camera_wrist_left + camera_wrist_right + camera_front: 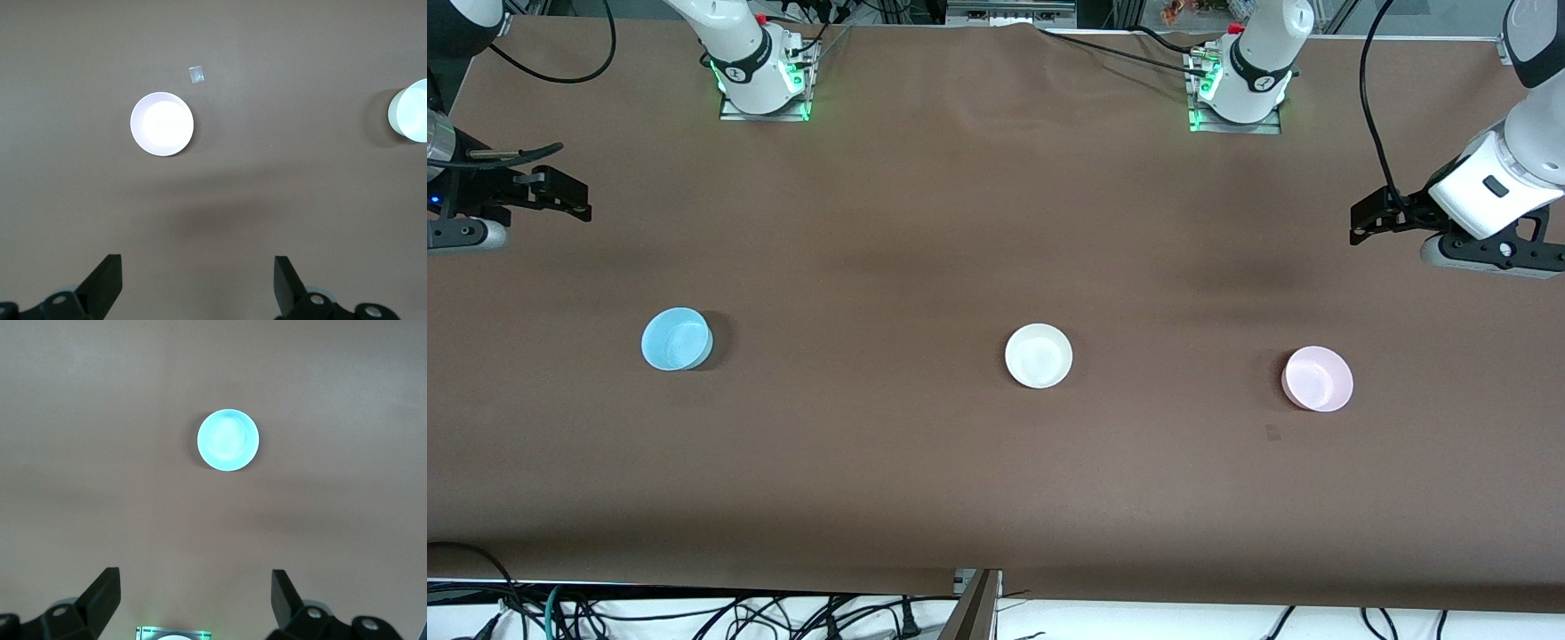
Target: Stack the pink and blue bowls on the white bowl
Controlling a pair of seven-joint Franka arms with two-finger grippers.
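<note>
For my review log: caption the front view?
Blue bowl, white bowl, pink bowl in a row, unstacked.

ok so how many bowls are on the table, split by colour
light blue round plastic bowl: 1
off-white round plastic bowl: 1
pale pink round plastic bowl: 1
total: 3 bowls, all standing apart on the brown table, none stacked

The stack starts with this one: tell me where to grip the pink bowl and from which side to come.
Grip the pink bowl by its rim, one finger inside and one outside, coming straight down from above. It sits upright, mouth up, with bare table all round. The left gripper, open and nearest, suits best.
</note>
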